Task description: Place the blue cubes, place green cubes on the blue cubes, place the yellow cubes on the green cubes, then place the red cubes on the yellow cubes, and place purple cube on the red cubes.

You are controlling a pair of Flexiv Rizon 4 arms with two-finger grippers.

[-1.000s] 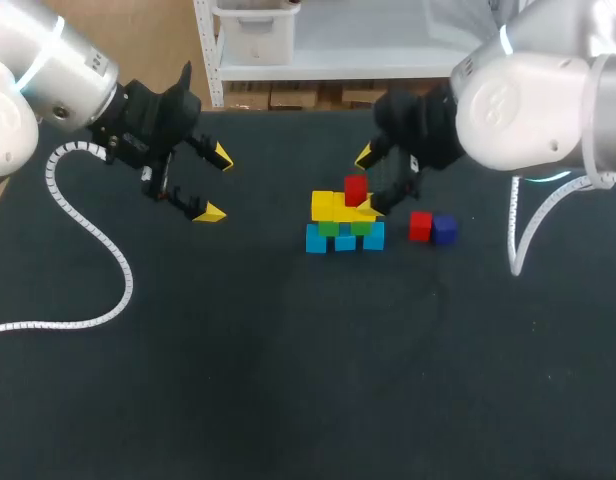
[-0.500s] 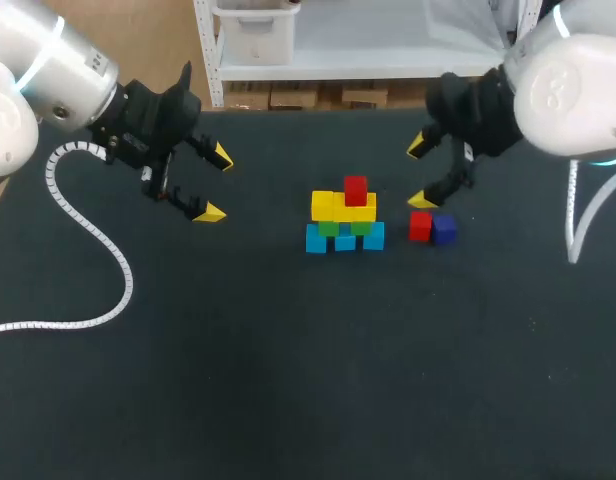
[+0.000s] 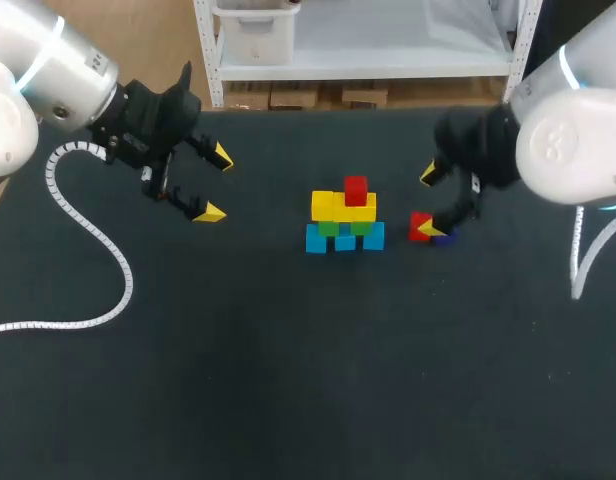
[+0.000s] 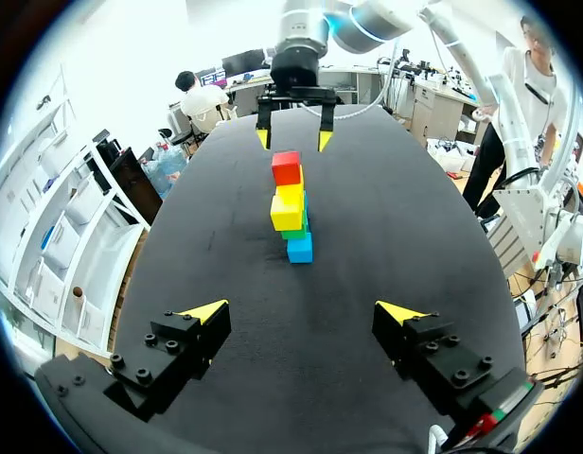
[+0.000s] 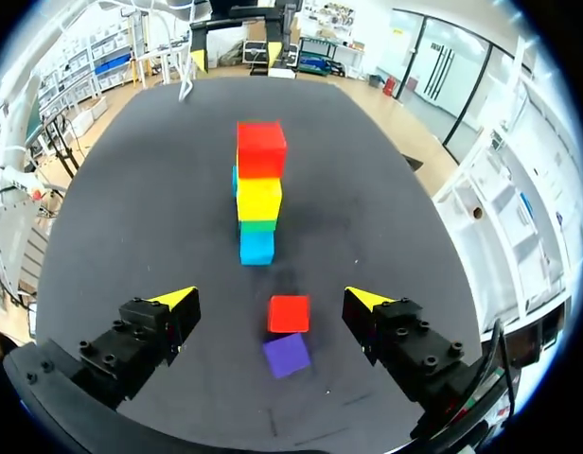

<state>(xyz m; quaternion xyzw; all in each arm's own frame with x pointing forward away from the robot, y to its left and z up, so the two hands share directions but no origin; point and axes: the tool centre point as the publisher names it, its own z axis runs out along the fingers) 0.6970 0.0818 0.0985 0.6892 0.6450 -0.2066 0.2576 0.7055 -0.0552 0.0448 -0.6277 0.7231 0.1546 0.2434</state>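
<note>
A cube stack stands mid-table: blue cubes (image 3: 345,240) at the bottom, green cubes (image 3: 329,228) on them, yellow cubes (image 3: 324,205) above, and one red cube (image 3: 355,189) on top. To its right lie a loose red cube (image 3: 418,224) and a purple cube (image 3: 444,238), side by side. My right gripper (image 3: 428,204) hangs open over this pair; the loose red cube (image 5: 289,313) lies between its spread fingers and the purple cube (image 5: 287,355) just behind it. My left gripper (image 3: 216,184) is open and holds nothing, well left of the stack (image 4: 291,208).
A white ribbed cable (image 3: 88,235) from my left arm curls over the dark table (image 3: 288,380) at the far left. From the left wrist, my right gripper (image 4: 291,137) shows beyond the stack.
My right gripper has drawn back from the stack, where the red cube stays on top, and swung right and down over the loose red and purple cubes. The left arm has kept still.
</note>
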